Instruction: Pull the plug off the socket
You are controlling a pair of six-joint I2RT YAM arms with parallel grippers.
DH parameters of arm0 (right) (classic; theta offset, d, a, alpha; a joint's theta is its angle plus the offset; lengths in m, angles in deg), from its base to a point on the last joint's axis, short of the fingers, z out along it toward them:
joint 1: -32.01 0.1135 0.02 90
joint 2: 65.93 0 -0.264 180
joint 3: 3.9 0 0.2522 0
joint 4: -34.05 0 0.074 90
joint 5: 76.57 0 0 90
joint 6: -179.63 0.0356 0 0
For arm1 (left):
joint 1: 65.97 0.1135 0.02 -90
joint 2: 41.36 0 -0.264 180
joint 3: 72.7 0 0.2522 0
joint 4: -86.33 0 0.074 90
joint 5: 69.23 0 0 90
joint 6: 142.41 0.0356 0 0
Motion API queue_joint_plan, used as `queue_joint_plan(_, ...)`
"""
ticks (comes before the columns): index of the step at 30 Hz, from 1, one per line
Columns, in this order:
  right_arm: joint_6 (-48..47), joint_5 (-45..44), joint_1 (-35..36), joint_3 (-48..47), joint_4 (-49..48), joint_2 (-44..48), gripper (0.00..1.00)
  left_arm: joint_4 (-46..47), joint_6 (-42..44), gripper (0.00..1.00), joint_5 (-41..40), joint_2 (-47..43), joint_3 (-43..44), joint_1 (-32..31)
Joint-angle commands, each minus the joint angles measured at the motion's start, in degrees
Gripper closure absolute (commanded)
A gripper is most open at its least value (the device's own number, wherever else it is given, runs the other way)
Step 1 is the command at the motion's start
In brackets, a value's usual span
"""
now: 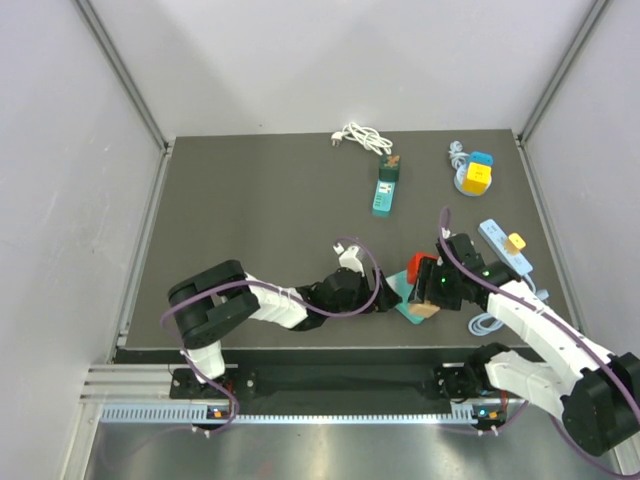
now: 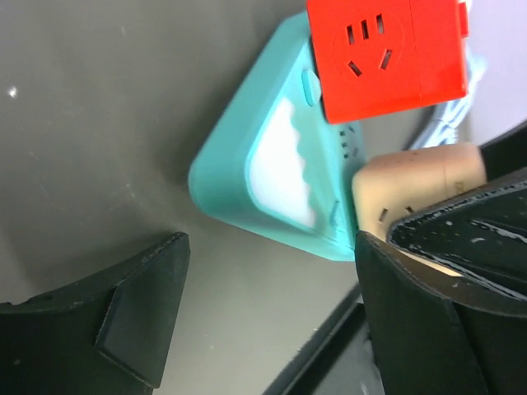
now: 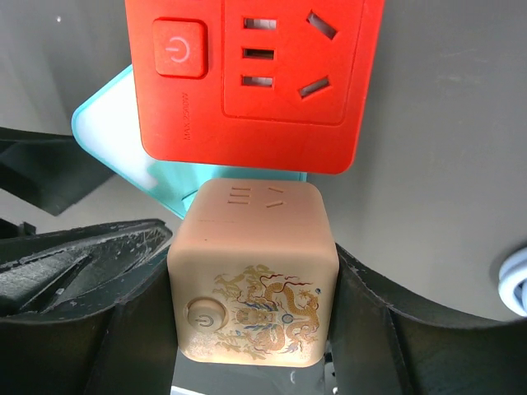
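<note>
A teal power strip, the socket (image 1: 404,309) (image 2: 247,185) (image 3: 103,136), lies near the table's front edge. A red cube adapter (image 1: 420,268) (image 2: 387,53) (image 3: 255,82) and a tan cube plug with a dragon print (image 1: 428,311) (image 2: 412,177) (image 3: 251,271) sit on it side by side. My right gripper (image 1: 433,292) (image 3: 254,288) is shut on the tan plug, a finger pressed on each side. My left gripper (image 1: 385,297) (image 2: 272,271) stands open just short of the strip's rounded end, with nothing held between its fingers (image 2: 140,304).
At the back lie a second teal strip (image 1: 385,187), a white cable (image 1: 362,138) and a yellow and blue cube (image 1: 476,175). A pale blue strip with a yellow plug (image 1: 503,243) lies at the right, with a coiled white cord (image 1: 486,323) by the front edge.
</note>
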Motion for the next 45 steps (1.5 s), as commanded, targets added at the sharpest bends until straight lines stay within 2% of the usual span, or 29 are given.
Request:
queue_joint_plan(1,0.74,2.42,0.17,-0.51,-5.45,1.71,1.00,8.28,-6.32,0.15,4.84,3.15,-2.73,0.80)
queue_joint_plan(4,1.10,2.69,0.17,-0.51,-5.81,1.80,1.00,14.86,-9.75,0.19,8.00,5.79,-3.35,1.15)
queue_joint_plan(9,1.97,2.77,0.17,0.01,-6.51,2.42,1.00,17.25,-13.27,0.26,7.66,8.70,-1.86,1.15)
queue_joint_plan(16,3.99,3.48,0.52,1.86,-7.91,2.94,1.00,13.49,-13.54,0.40,1.77,8.61,-0.81,1.06)
queue_joint_plan(18,4.70,3.39,1.13,2.39,-8.27,3.03,1.00,10.51,-13.19,0.49,1.33,9.14,0.86,1.15)
queue_joint_plan(19,5.31,3.22,1.48,2.48,-8.62,3.21,1.00,9.88,-13.10,0.60,0.98,9.32,1.21,1.15)
queue_joint_plan(21,5.75,3.21,1.66,2.57,-8.88,3.56,1.00,7.95,-13.36,0.74,0.27,9.58,1.83,1.15)
queue_joint_plan(22,6.10,3.21,1.75,2.65,-8.97,3.65,1.00,7.68,-13.45,0.83,0.01,10.02,1.83,1.15)
queue_joint_plan(23,6.37,3.21,1.84,2.57,-9.14,4.00,1.00,7.33,-13.45,1.00,-0.60,10.19,1.92,1.15)
queue_joint_plan(35,8.83,-1.44,1.92,-2.26,-6.42,5.05,1.00,-5.41,-10.20,1.00,-5.62,14.15,3.07,1.15)
queue_joint_plan(45,9.54,-2.41,1.66,-8.15,-2.82,5.23,1.00,-5.94,-9.76,1.00,-9.22,17.84,0.52,1.15)
